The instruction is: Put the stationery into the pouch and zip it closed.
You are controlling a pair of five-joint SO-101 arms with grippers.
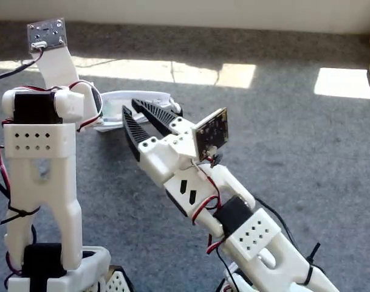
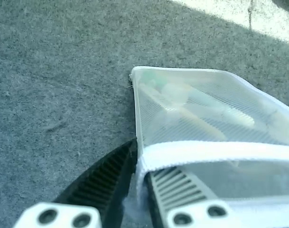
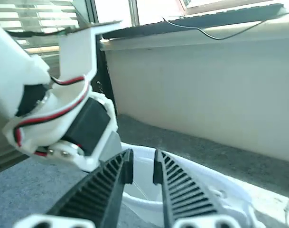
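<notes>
The white mesh pouch (image 2: pixel 206 118) is held up above the grey carpet, and several pens and other stationery (image 2: pixel 201 114) show through its mesh. My left gripper (image 2: pixel 139 166) is shut on the pouch's white edge band at one corner. In the high view the pouch (image 1: pixel 136 97) peeks out behind the left arm (image 1: pixel 42 152). My right gripper (image 1: pixel 130 106) hovers just beside the pouch with its black fingers nearly shut and nothing between them. In the right wrist view that gripper (image 3: pixel 142 164) points at the pouch's white rim (image 3: pixel 191 180), close to the left arm's wrist (image 3: pixel 63 104).
Grey carpet (image 1: pixel 294 140) covers the floor, with sunlit patches (image 1: pixel 342 82) at the far side. A pale wall (image 3: pixel 206 80) with a ledge and a cable rises behind the pouch. Open carpet lies to the right of the arms.
</notes>
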